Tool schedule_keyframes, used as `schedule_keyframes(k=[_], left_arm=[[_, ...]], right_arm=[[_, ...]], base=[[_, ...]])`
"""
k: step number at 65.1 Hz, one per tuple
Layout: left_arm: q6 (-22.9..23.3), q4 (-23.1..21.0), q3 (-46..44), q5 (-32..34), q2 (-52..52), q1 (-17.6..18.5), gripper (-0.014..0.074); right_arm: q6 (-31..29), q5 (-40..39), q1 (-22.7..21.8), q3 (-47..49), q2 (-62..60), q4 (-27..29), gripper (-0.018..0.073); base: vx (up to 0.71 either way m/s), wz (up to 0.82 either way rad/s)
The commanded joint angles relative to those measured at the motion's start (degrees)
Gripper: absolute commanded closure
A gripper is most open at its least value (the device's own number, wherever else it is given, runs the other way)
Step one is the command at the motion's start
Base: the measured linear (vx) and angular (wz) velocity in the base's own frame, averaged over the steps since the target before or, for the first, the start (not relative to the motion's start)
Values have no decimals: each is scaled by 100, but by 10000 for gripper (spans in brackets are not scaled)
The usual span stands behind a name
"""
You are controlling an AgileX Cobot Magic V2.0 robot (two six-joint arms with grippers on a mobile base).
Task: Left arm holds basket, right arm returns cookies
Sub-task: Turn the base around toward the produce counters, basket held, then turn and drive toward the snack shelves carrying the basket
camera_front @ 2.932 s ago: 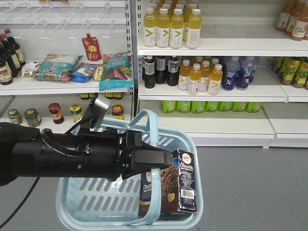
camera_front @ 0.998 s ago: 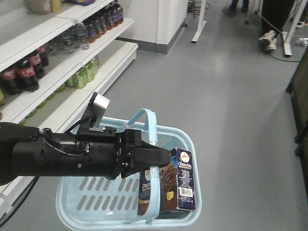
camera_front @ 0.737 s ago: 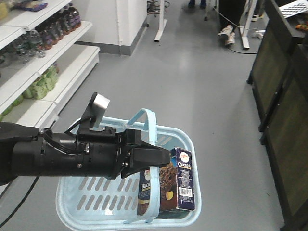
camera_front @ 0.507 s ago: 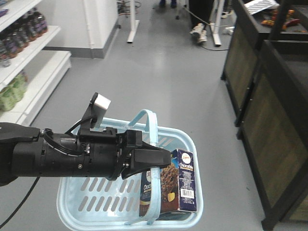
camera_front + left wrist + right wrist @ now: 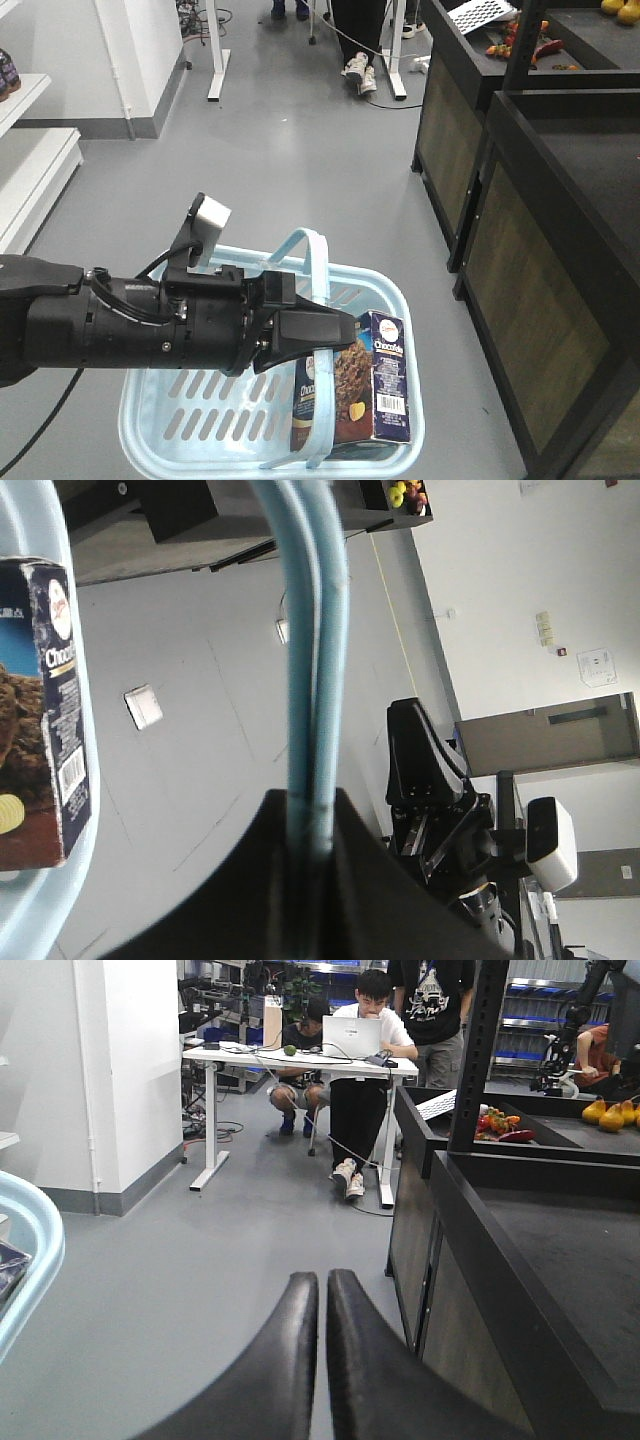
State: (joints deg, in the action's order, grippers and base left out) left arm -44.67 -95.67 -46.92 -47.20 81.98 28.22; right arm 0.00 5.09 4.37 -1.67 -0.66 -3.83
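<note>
Lettering "Choco…" on the dark navy cookies box (image 5: 385, 380); finer print too small.

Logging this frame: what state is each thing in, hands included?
Basket: held up by both handles, raised together.
Left hand: shut on both handles.
Right hand: shut, empty.
Cookies: box standing upright inside the basket.
Laptop: open on the desk.

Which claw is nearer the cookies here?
Left. The left claw is shut on the basket handles right by the cookies; the right claw is shut, empty, outside the basket, farther off.
</note>
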Motion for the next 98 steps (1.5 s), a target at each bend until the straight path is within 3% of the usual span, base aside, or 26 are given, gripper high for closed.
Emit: schedule_keyframes(k=[1,98], left_arm=[[-73,-628,-188,-292,-238,27,599],[-73,-628,-188,-287,-238,27,599]], right_arm=[[0,-429,-38,-97,-71,-46,570],[0,-429,-38,-97,-71,-46,570]], base=[[28,-2],[30,-2]])
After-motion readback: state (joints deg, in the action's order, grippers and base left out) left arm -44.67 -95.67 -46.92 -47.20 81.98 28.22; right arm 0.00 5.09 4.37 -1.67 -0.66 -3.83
